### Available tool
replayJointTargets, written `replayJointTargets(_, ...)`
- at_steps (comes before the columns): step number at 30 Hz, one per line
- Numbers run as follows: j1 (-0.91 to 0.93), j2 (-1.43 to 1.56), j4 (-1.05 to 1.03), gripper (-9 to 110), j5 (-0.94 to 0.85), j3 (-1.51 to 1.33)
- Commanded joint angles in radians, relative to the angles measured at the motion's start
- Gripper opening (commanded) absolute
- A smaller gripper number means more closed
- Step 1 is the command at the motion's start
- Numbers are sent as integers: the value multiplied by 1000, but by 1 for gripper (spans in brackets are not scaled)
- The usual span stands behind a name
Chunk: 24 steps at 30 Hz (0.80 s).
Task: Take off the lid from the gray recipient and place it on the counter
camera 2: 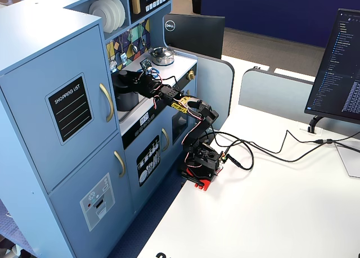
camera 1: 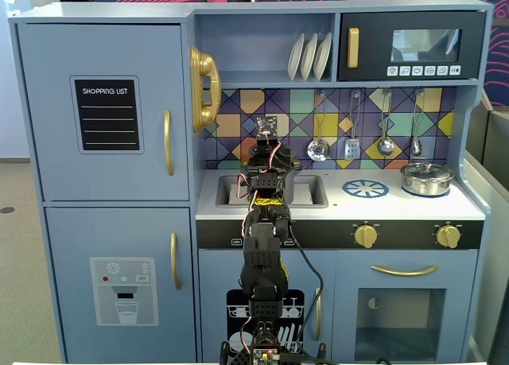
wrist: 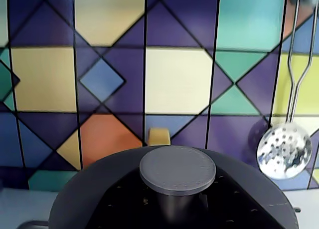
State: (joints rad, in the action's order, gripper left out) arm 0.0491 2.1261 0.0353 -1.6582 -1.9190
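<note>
The lid (wrist: 172, 199) sits on the pot (camera 2: 126, 98), which stands at the sink end of the worktop (camera 1: 398, 206), over the sink basin, clear of the tiled back wall. In the wrist view the knob (wrist: 177, 170) fills the lower middle, with the dark disc spreading out beneath it. The arm (camera 1: 266, 246) reaches in from the front, and its claw (camera 2: 125, 77) is over the pot in the angled fixed view. Whether the claw is wide or narrow I cannot tell: in the wrist view the knob's cap partly hides the black fingers on both sides beneath it, and the fixed views are too small to judge.

The step in hand looks like settling on the knob before the lift. To do it well, the claw should come down centred, one finger on either side of the knob's stem under the flat cap, so the cap catches on the fingers when lifted. Closing on the cap's rim alone would probably slip. Lift straight up until the lid clears the pot's rim; pulling sideways early may tip or drag the pot. Bare worktop lies between the sink and the burner print (camera 1: 365, 189), well clear of the silver pot (camera 1: 427, 178), which seems a fair place to set it.
</note>
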Motion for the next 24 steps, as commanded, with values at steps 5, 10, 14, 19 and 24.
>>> replayJointTargets(5, 146, 94, -25, 0, 15, 89)
replayJointTargets(10, 302, 110, -21, 0, 58, 91)
replayJointTargets(14, 426, 104, -6, 0, 71, 60)
replayJointTargets(19, 515, 107, 71, 0, 83, -58)
replayJointTargets(24, 545, 97, 121, 0, 91, -149)
